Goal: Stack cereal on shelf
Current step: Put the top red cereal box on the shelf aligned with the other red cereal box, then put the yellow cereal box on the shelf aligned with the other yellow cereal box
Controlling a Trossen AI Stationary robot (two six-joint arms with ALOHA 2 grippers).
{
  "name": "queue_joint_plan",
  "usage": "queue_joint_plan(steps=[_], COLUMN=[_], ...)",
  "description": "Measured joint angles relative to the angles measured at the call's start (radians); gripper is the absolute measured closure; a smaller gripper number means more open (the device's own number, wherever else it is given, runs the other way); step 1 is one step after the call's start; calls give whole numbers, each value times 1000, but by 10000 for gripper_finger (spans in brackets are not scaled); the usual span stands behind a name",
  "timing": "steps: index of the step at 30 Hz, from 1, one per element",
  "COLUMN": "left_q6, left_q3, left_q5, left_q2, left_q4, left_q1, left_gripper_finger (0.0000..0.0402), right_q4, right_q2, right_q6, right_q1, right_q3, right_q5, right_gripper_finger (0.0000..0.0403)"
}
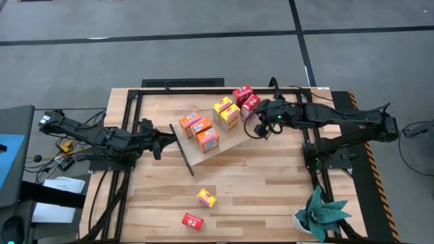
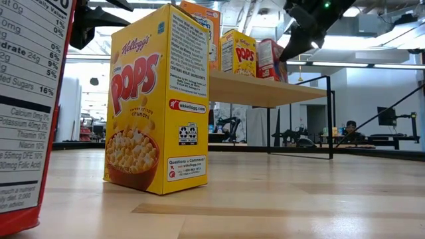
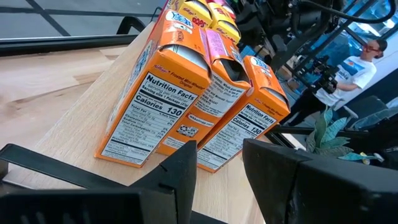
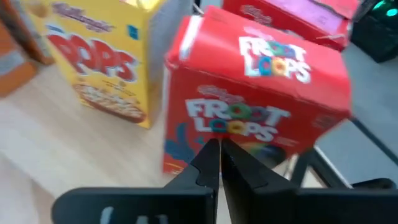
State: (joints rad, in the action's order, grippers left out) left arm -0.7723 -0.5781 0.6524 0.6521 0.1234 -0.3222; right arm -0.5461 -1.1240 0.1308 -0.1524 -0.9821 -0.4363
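The light-wood shelf (image 1: 227, 146) stands at the table's middle and carries several cereal boxes upright: three orange (image 1: 199, 130), two yellow (image 1: 226, 112), two red (image 1: 245, 99). A yellow box (image 1: 206, 198) and a red box (image 1: 192, 221) lie on the tabletop near the front edge. The yellow one also shows close up in the low view (image 2: 156, 99). My left gripper (image 1: 166, 139) is open and empty at the shelf's left end, facing the orange boxes (image 3: 180, 99). My right gripper (image 1: 261, 127) is shut, just in front of the nearer red box (image 4: 255, 106). My right gripper's shut fingertips (image 4: 211, 152) stand level before the lower part of the red box's printed front (image 4: 242, 134). I cannot tell whether they touch it. The box stands upright on the shelf.
Black rails (image 1: 129, 102) frame the tabletop. The shelf's black rod frame (image 1: 183, 152) juts out at its left end. A green plant (image 1: 322, 213) stands at the front right corner. A person (image 3: 360, 62) is in the room beyond the table.
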Motion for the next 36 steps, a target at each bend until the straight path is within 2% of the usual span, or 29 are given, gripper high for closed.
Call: queue_joint_plan(steps=[11,20,27,32,36], left_q6=[4,5,5,5,5], left_q3=[0,0,0,0,0], left_q5=[-1,-1,-1,-33,-143], left_q2=[0,0,0,0,0], left_q4=[0,0,0,0,-1], left_q1=[0,0,0,0,0], left_gripper_finger=[282,282,282,282,282], right_q4=[2,2,9,-9,15], right_q2=[-11,-11,-10,-6,-6], right_q6=[18,15,18,54,79], right_q1=[66,10,5,58,131], right_q3=[1,0,0,-26,-72], right_q5=[19,18,26,125,251], right_gripper_finger=[388,361,366,378,383])
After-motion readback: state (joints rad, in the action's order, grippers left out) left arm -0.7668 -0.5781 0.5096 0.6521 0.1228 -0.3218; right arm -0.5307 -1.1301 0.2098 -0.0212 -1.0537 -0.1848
